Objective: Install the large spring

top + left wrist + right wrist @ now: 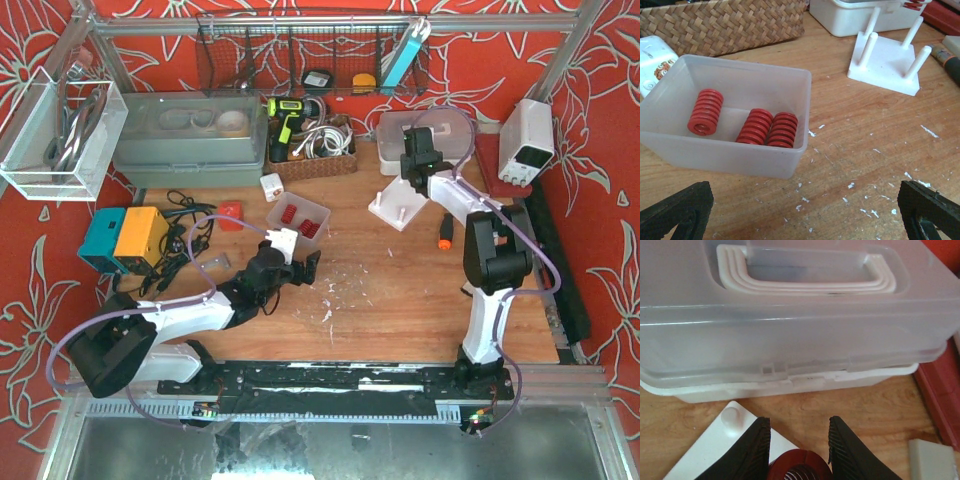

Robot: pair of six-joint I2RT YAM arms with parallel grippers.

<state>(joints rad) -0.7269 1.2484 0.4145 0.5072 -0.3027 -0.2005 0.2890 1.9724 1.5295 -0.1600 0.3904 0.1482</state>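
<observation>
My right gripper (pixel 799 425) is shut on a large red spring (pixel 799 467), seen end-on between its black fingers. It hangs over the back right edge of the white peg base (pixel 715 445), beside one short peg (pixel 731 416). In the top view the right gripper (pixel 412 165) hovers at the back of that base (pixel 400 205). My left gripper (pixel 300 262) stands wide open with nothing in it, just in front of a clear bin (pixel 730 155). In the bin lie three more red springs (pixel 706 111), (pixel 756 126), (pixel 782 129). The peg base (pixel 886 70) shows four upright pegs in the left wrist view.
A translucent lidded box (pixel 790 340) stands right behind the peg base. A wicker basket (pixel 725 25) sits behind the bin. An orange-tipped tool (pixel 445 232) lies right of the base, and a white power supply (pixel 527 140) stands at the far right. A teal-and-yellow box (pixel 125 237) with cables is at the left.
</observation>
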